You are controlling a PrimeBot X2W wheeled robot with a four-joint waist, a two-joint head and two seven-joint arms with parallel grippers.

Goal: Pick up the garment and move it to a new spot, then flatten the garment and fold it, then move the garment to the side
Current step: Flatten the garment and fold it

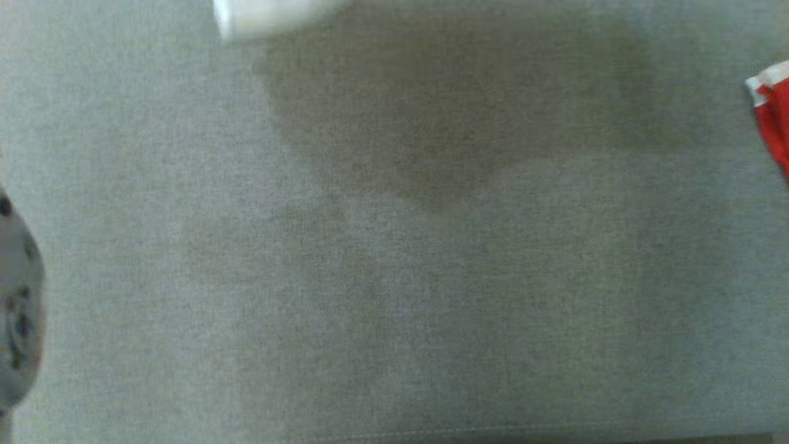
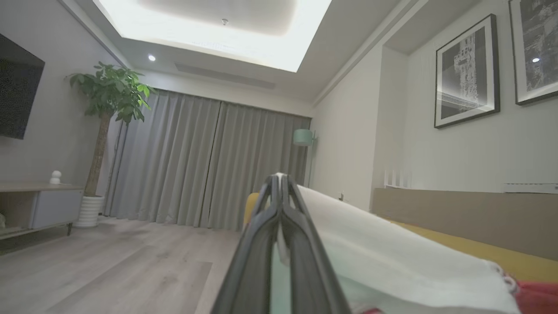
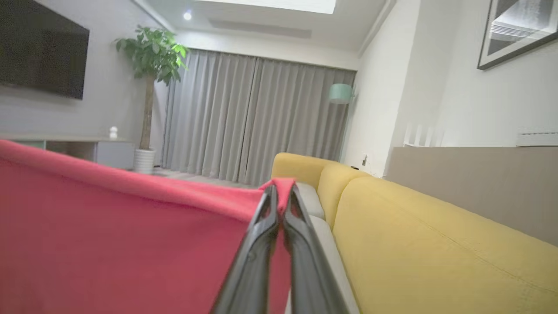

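Observation:
The garment is red with a white band. In the right wrist view its red cloth (image 3: pixel 109 231) stretches taut to the left from my right gripper (image 3: pixel 281 187), which is shut on its top edge. In the left wrist view my left gripper (image 2: pixel 279 179) is shut on the garment's white band (image 2: pixel 392 257), which runs off to the lower right, where some red shows. In the head view a red and white corner of the garment (image 1: pixel 773 117) hangs in at the right edge, and a white piece (image 1: pixel 265 15) shows at the top. A broad shadow lies on the grey seat cushion (image 1: pixel 394 277) below.
Part of my grey left arm shows at the head view's left edge. The yellow sofa back (image 3: pixel 436 244) runs along the right of the right wrist view. Beyond are wood floor (image 2: pixel 109 261), a potted plant (image 2: pixel 109 96), a low cabinet (image 2: pixel 35 205) and curtains.

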